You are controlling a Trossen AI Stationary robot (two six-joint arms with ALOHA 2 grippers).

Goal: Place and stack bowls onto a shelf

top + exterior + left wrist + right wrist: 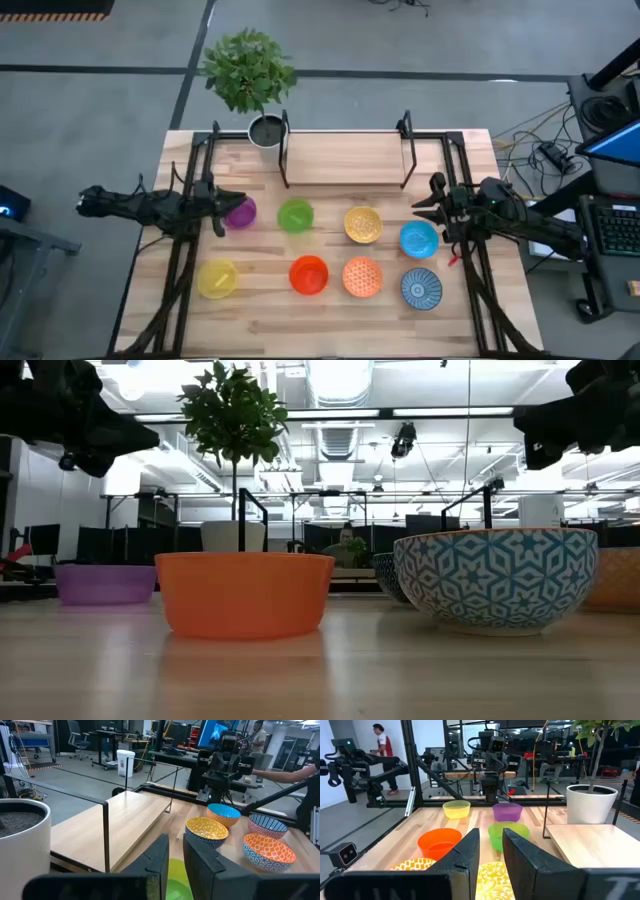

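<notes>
Eight small round bowls sit in two rows on the wooden tabletop (330,310), none on the low light-wood shelf (345,158). Left gripper (222,207) hovers beside the purple bowl (240,212), fingers slightly apart, empty. Right gripper (432,203) hovers just beside the light blue bowl (418,239), fingers slightly apart, empty.

Light is bright and even from overhead. In the low view, long ceiling lamps (300,415) at twelve o'clock burn out to white, and the arms at ten and two o'clock show as black shapes against them. The near surface (320,670) at six o'clock is soft and blurred. Bowls seen from above cast only faint shadows. Both wrist views bend straight lines near their edges.
</notes>
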